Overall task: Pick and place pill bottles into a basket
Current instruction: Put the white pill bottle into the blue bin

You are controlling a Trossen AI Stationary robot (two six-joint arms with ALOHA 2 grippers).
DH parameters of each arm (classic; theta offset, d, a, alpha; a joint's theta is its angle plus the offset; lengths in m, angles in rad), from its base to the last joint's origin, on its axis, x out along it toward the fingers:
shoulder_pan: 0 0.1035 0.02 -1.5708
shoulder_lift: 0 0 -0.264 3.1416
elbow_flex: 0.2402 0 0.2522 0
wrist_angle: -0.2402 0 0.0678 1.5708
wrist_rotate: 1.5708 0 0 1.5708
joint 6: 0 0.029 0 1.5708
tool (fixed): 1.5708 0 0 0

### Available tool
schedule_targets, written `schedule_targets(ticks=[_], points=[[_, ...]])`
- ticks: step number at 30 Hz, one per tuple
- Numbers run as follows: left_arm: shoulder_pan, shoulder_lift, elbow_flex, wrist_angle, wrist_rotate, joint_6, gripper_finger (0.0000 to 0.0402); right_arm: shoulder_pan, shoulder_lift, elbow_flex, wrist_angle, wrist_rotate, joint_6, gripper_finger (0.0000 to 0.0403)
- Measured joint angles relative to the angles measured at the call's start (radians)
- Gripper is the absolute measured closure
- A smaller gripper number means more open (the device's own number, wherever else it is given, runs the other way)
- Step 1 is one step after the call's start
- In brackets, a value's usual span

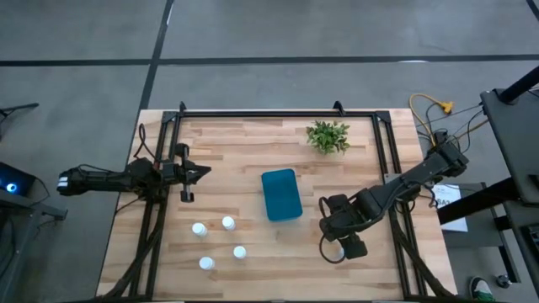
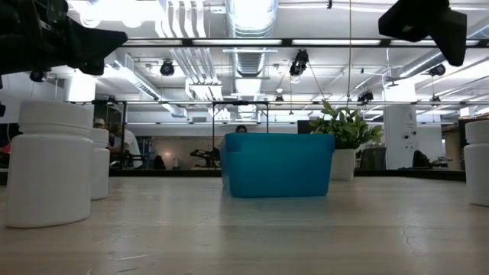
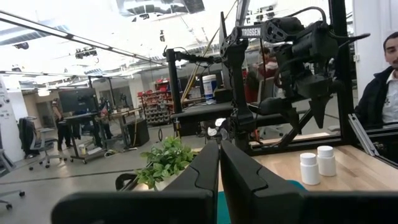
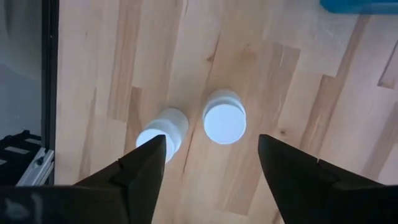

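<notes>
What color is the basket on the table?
The basket is teal-blue all over; the high view shows it best.

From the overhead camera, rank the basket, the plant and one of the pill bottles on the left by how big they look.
1. basket
2. plant, clearly smaller
3. pill bottle, by far the smallest; the four on the left look alike.

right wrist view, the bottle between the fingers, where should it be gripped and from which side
Grip the upright pill bottle around its round body just under the cap, coming straight down. The open right gripper already looks down on it; its neighbour bottle stands close, so centre carefully.
</notes>
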Motion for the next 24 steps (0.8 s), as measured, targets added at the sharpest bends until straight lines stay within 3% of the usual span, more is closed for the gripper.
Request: schedule_targets(ticks=[24], points=[[0.0,0.0,0.0,0.0,0.0,0.0,0.0402,0.0,0.001,-0.24,0.256,0.002,-0.061,0.0164]])
